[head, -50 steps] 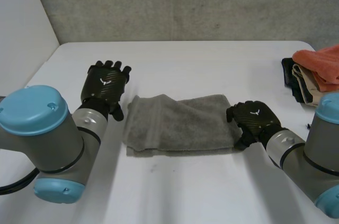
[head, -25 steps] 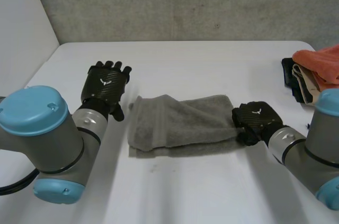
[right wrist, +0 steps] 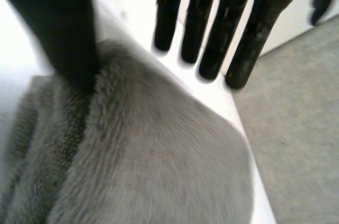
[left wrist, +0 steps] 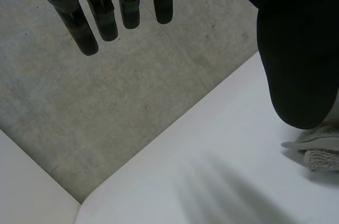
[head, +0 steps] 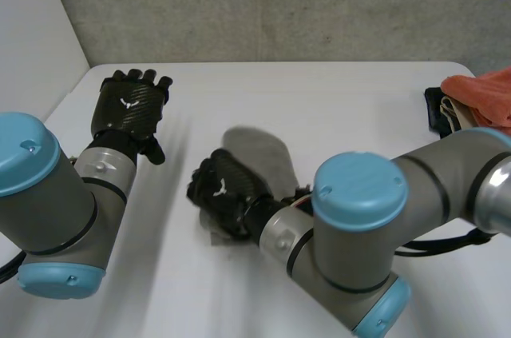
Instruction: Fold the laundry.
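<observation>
Nearest: right arm (head: 359, 234), grey with light-blue caps, reaching low across the white table (head: 343, 98) toward its left half. Right hand (head: 223, 192) carrying the right end of the grey towel (head: 259, 150) leftward above the table. In the right wrist view, fingers (right wrist: 219, 36) straight and spread, reaching past the towel's edge; thumb (right wrist: 66, 33) down on the nap; towel held by the thumb. Towel bunched near mid-table, partly under palm and wrist.

Left of that, left arm (head: 48, 202). Left hand (head: 128, 108) held over the table's left side, well apart from the towel, fingers (left wrist: 103, 17) straight, holding nothing.

Further out, matte tabletop running to a rounded far-left corner. At the far right edge, heap of clothes (head: 479, 102): orange on top, black and beige beneath.

Behind, rough grey wall (head: 279, 2); white panel (head: 32, 34) at left.

Count: towels 1, heaps 1, hands 2, arms 2.
</observation>
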